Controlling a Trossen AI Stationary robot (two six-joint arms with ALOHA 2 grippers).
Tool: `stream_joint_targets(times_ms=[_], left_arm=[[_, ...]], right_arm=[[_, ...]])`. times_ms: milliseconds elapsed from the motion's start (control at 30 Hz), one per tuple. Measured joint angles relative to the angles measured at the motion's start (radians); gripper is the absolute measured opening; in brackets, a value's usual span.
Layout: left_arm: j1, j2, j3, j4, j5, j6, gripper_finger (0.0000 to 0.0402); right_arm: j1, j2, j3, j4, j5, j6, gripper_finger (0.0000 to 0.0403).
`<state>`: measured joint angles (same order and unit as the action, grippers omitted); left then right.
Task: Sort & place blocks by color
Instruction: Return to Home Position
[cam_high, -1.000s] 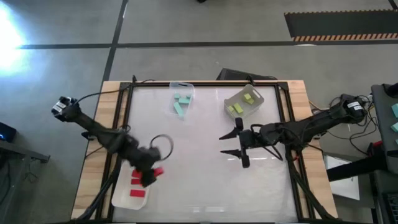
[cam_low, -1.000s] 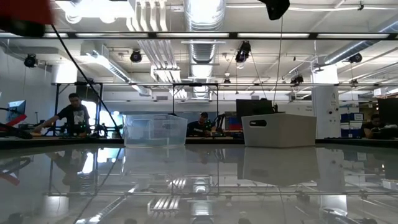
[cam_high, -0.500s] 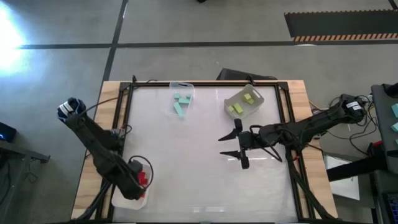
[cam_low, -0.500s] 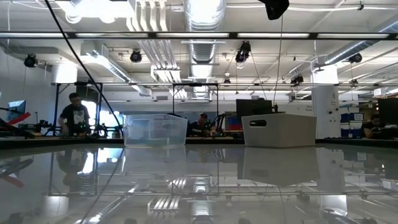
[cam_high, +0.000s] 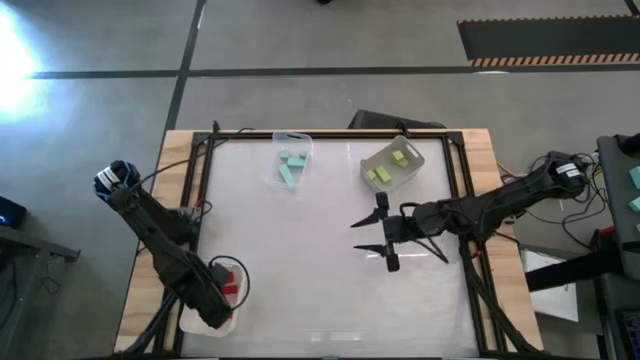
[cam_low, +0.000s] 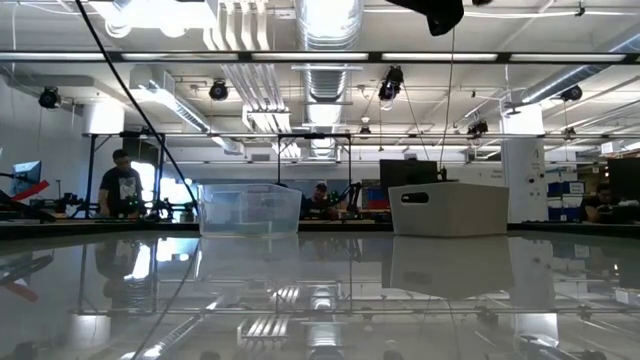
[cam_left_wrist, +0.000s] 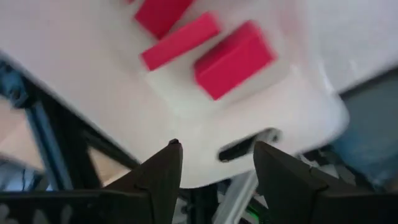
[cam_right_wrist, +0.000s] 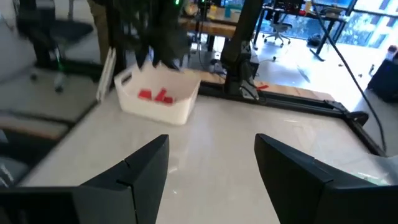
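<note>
Red blocks (cam_left_wrist: 233, 59) seen in white bin (cam_left_wrist: 205, 118) at left corner of table (cam_high: 320, 285) (teal blocks (cam_high: 291, 167), yellow-green blocks (cam_high: 390, 165) binned at opposite end). Left gripper (cam_left_wrist: 216, 149) held over bin, fingers (cam_left_wrist: 158, 180) spread, empty; right gripper (cam_high: 365, 233) spread mid-table. Sorting judged done; withdrawal home called for, bin rim to be cleared.

High view, lower left: we find the left gripper (cam_high: 213, 306) and its arm covering most of the white tray (cam_high: 190, 325). Only a sliver of the red blocks (cam_high: 231, 289) shows, so we cannot count them. Left wrist view: these blocks are blurred, and one is cut by the frame edge. Low view, upper edge right of centre: a dark arm part (cam_low: 441, 14) is cropped, and we cannot assign it to either arm. The opaque bin (cam_low: 452, 208) hides its contents.
</note>
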<state>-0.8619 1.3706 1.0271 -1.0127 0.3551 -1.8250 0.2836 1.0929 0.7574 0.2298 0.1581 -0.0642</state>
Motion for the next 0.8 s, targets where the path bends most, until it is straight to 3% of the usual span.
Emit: stream_joint_targets(times_ms=[67,133,233,267,367,467,533,633,800], left_arm=[[0.001,-0.008,0.025,0.019,-0.071,0.069,0.0182],[0.017,-0.019,0.042,0.084,-0.210,0.215,0.0182],[0.077,-0.032,0.045,0.266,-0.504,0.627,0.0173],[0.107,-0.033,0.034,0.355,-0.555,0.800,0.0166],[0.215,-0.033,-0.023,0.639,-0.513,1.277,0.0137],[0.346,-0.039,-0.070,0.769,-0.320,1.593,0.0098],[0.439,-0.066,-0.107,0.729,-0.227,1.699,0.0067],[0.565,-0.127,-0.162,0.664,-0.184,1.808,0.0017],[0.692,-0.303,-0.276,0.627,-0.176,1.883,0.0006]], right_arm=[[0.000,0.006,-0.016,-0.002,0.000,-0.061,0.0226],[0.000,0.018,-0.041,0.021,0.000,-0.115,0.0226],[-0.005,0.034,-0.088,0.132,-0.001,-0.198,0.0226],[-0.010,0.041,-0.105,0.180,-0.002,-0.226,0.0226],[-0.035,0.048,-0.155,0.260,-0.002,-0.303,0.0226],[-0.074,0.042,-0.194,0.279,-0.002,-0.338,0.0226],[-0.106,0.036,-0.213,0.281,-0.003,-0.339,0.0226],[-0.154,0.028,-0.238,0.284,-0.002,-0.322,0.0226],[-0.222,0.021,-0.251,0.286,-0.028,-0.321,0.0226]])
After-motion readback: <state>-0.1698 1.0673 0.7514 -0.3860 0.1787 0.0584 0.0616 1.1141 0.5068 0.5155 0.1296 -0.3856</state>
